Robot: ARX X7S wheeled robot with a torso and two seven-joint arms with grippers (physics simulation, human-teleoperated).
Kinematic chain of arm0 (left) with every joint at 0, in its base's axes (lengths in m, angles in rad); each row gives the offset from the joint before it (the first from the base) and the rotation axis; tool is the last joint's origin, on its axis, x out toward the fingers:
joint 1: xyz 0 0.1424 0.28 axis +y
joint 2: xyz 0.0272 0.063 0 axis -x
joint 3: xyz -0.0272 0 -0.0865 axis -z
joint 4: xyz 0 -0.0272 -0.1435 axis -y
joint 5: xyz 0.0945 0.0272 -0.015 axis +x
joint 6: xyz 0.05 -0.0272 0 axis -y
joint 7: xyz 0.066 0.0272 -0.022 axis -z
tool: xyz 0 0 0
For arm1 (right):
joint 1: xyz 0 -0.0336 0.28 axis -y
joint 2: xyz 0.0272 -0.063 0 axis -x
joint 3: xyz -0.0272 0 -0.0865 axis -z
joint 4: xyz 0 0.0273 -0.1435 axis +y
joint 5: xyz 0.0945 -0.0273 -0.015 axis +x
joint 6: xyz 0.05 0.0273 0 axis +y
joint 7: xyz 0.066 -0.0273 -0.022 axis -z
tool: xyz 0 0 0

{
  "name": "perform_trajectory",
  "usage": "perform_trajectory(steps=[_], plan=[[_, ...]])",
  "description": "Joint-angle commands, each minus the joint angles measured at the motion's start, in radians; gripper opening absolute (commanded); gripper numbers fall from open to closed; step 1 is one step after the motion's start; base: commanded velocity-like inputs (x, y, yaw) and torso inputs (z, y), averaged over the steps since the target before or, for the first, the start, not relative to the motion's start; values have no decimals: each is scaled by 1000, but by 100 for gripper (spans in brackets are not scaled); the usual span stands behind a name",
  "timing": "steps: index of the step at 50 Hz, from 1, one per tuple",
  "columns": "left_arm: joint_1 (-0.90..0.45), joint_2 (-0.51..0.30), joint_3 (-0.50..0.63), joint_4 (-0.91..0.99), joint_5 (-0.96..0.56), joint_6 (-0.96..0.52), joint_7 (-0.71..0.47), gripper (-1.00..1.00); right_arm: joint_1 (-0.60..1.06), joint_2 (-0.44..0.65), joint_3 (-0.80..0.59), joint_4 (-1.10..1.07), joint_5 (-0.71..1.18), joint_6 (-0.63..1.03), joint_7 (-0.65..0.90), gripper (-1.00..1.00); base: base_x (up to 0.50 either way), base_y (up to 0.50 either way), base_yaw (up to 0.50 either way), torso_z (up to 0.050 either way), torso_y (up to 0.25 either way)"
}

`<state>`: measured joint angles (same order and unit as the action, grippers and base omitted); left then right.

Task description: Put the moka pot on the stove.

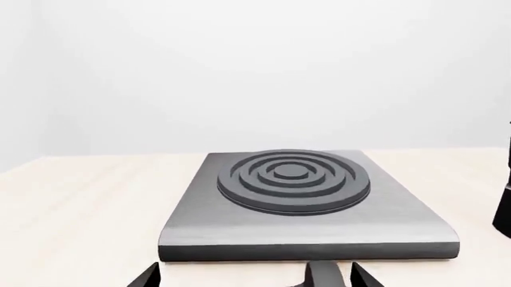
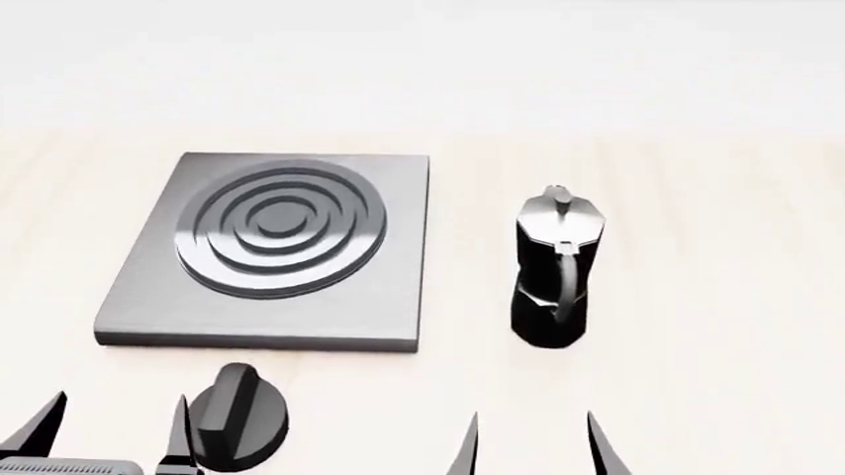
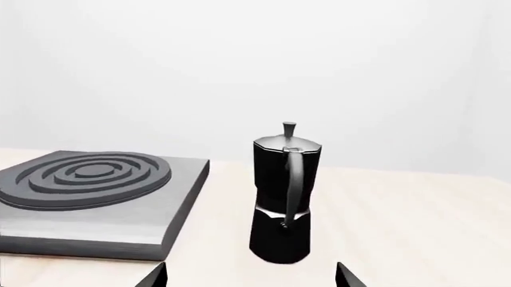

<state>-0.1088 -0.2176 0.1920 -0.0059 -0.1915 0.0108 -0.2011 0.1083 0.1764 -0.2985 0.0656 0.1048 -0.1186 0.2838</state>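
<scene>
Head view: moka pot (image 2: 555,267) upright on the pale surface (image 2: 713,247), just right of the stove (image 2: 284,252), not touching it, handle facing the robot. Black round knob (image 2: 235,416) lies near the stove's front edge. Left tool (image 2: 113,430) and right tool (image 2: 531,445) both spread wide, empty (only fingertips visible), right one short of the pot.

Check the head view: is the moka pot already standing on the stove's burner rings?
No, the moka pot stands upright on the table beside the stove, whose burner rings are bare.
</scene>
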Motion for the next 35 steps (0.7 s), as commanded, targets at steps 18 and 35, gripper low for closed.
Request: perform_trajectory(steps=[18,35], plan=[[-6,-9,12,-7,-10,2,-8,100,8,9,-13,10,13,-4,12,100,140,0,0,0,0],[-9,-14,15,-16,-18,7,-13,100,16,11,-25,24,16,-10,18,100,140,0,0,0,1]])
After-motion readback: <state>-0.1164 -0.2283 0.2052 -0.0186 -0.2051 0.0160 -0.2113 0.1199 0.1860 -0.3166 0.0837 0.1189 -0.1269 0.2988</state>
